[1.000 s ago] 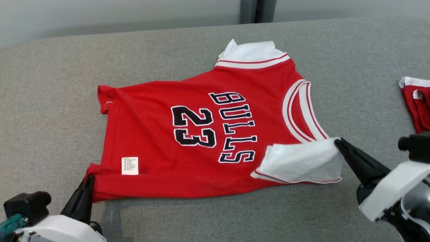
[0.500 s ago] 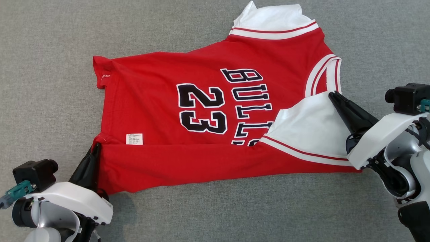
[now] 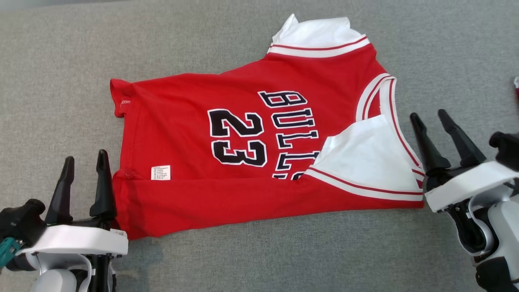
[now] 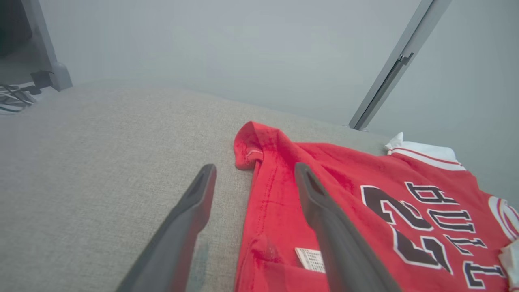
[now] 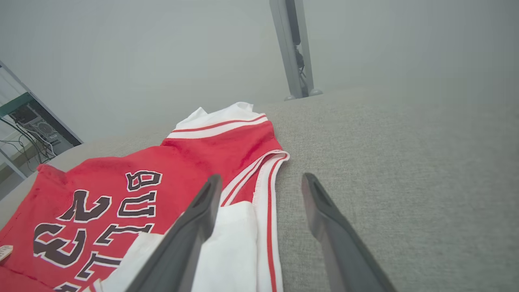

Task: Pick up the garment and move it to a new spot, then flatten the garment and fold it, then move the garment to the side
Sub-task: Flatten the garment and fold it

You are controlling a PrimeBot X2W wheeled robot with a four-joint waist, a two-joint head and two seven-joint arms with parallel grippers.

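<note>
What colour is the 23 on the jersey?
The 23 is black, outlined white; head view shows it best.

free: grey surface (image 3: pixel 61 81) left, right, near | blocked: jersey (image 3: pixel 182 105) centre

Garment (image 3: pixel 243 162) on table (image 3: pixel 61 81) — left pincer (image 3: pixel 86 156), right pincer (image 3: pixel 427 113) flanking

Grey fabric tabletop (image 3: pixel 243 259). Red jersey (image 3: pixel 182 134) lies flat mid-top, hem toward the left edge, neck toward the right. Its near side is folded over onto itself, white lining showing. Small red scrap (image 3: pixel 517 87) at right edge, cut off.
</note>
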